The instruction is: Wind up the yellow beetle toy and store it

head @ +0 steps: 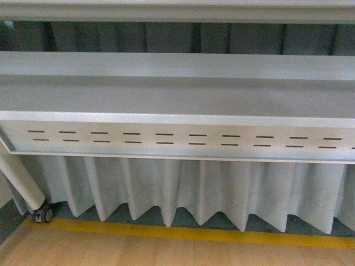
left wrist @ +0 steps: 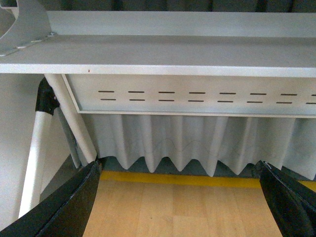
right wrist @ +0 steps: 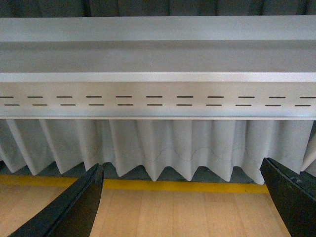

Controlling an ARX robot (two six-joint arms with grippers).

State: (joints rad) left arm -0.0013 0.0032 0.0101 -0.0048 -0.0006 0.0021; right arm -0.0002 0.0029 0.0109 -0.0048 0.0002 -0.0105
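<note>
**Hands.** In the left wrist view, the left hand has its two black fingers spread wide apart, one at each lower corner of the picture, with nothing between them. In the right wrist view, the right hand is in the same condition: its black fingers are wide apart and nothing lies between them. Neither hand shows in the front view.

**Task object.** The yellow beetle toy shows in none of the three views, so its position cannot be told.

**Surroundings.**
- A light wood-grain surface lies below both hands. A yellow strip runs along its far edge.
- Beyond the strip hangs a white pleated fabric skirt with a zigzag lower hem.
- Above the skirt sits a long grey metal panel with two rows of short horizontal slots. A flat grey metal ledge tops the panel.
- At the left end, a white slanted tubular leg runs down to a small black caster wheel, just behind the yellow strip.
- In the left wrist view, the same leg rises to the underside of the ledge.
</note>
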